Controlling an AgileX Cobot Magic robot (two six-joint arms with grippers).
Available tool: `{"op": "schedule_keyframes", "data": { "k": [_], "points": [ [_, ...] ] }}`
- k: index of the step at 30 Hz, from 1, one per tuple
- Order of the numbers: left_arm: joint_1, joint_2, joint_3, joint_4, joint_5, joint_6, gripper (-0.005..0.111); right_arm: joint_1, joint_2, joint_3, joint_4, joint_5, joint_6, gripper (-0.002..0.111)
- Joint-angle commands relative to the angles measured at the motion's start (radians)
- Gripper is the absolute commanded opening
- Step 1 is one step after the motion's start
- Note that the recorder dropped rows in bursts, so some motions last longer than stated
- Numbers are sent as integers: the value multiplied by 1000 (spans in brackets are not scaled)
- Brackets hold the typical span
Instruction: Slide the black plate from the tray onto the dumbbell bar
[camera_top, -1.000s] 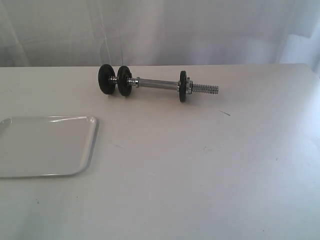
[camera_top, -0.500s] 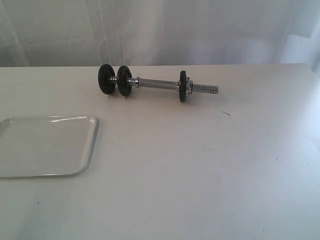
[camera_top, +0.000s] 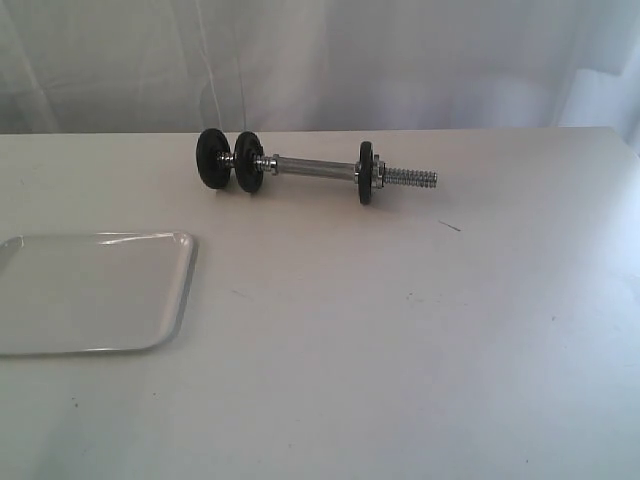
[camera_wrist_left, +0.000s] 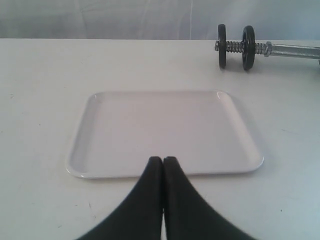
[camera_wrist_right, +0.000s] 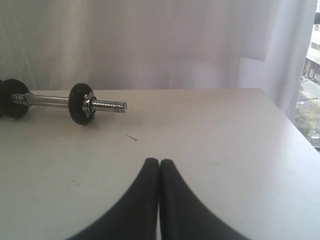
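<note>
Since the tray (camera_wrist_left: 160, 130) was seen bare and three black discs were already carried on the dumbbell bar (camera_top: 315, 169), the task was judged done or very nearly so. The black plate (camera_top: 211, 158) was taken, though not with certainty, to be the outermost disc at the end nearer the tray, set slightly apart from its neighbour (camera_top: 249, 162). The left gripper (camera_wrist_left: 163, 161) and the right gripper (camera_wrist_right: 159, 162) were seen pressed together on nothing, well clear of the bar.
</note>
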Motion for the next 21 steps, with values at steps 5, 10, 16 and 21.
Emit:
{"op": "schedule_keyframes", "data": {
  "k": [5, 10, 16, 21],
  "points": [
    [-8, -4, 3, 220, 9, -250, 0, 1, -2, 3, 3, -2, 5, 0],
    [-8, -4, 3, 251, 15, -261, 0, 1, -2, 3, 3, -2, 5, 0],
    [-8, -4, 3, 293, 22, -261, 0, 1, -2, 3, 3, -2, 5, 0],
    [-8, -4, 3, 293, 22, -259, 0, 1, -2, 3, 3, -2, 5, 0]
  ]
}}
